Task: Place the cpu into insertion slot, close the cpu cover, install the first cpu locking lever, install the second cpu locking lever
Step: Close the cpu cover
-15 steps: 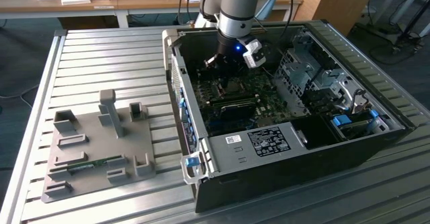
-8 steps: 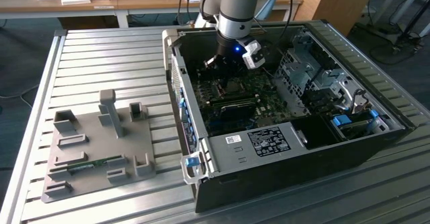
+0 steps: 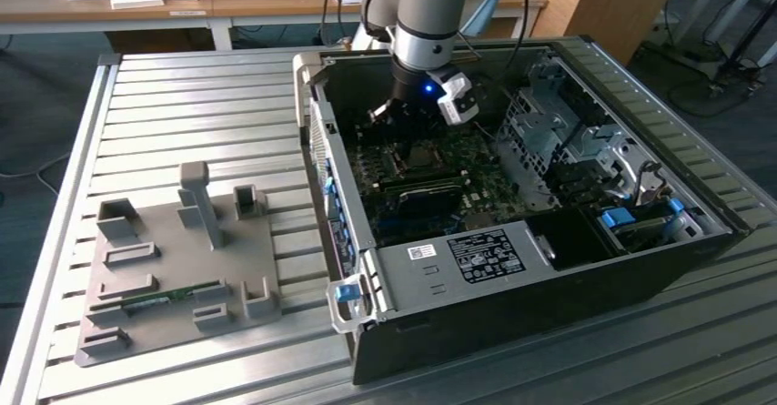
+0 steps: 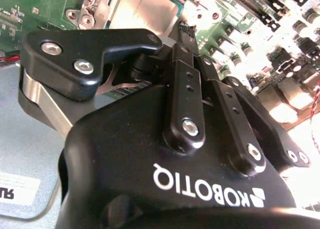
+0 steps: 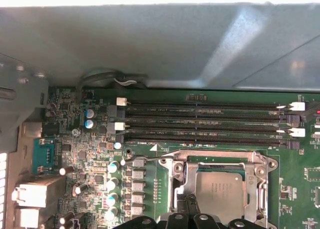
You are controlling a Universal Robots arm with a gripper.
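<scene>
The jaws were closed. In the first wrist view the dark fingertips (image 5: 182, 206) sat side by side with barely a line between them, and nothing showed clamped there. They hung just beside one edge of the socket; whether they touched its metal could not be told.

The small flat square cpu with a pale silvery-grey top (image 5: 220, 189) lay in the socket. The square silvery metal cpu cover (image 5: 216, 157) framed it and seemed to lie flat around it, though whether it was latched was not clear.

The chip looked light, stiff and thin, with a smooth top likely to slip. Its underside was probably delicate, so it would best be held by two opposite edges and set down level. The cover looked like stiff sheet metal on a hinge, better pushed at its free edge than pinched.

Around the socket spread the green circuit board (image 5: 300, 189), with long black memory slots (image 5: 200, 120) beside it.

In the upper middle of the exterior view the grey and blue arm (image 3: 425, 14) reached down into the open black computer case (image 3: 510, 314). The case stood on the slatted metal desk (image 3: 195, 114). A grey moulded fixture tray (image 3: 158, 332) lay well apart at the exterior view's left
</scene>
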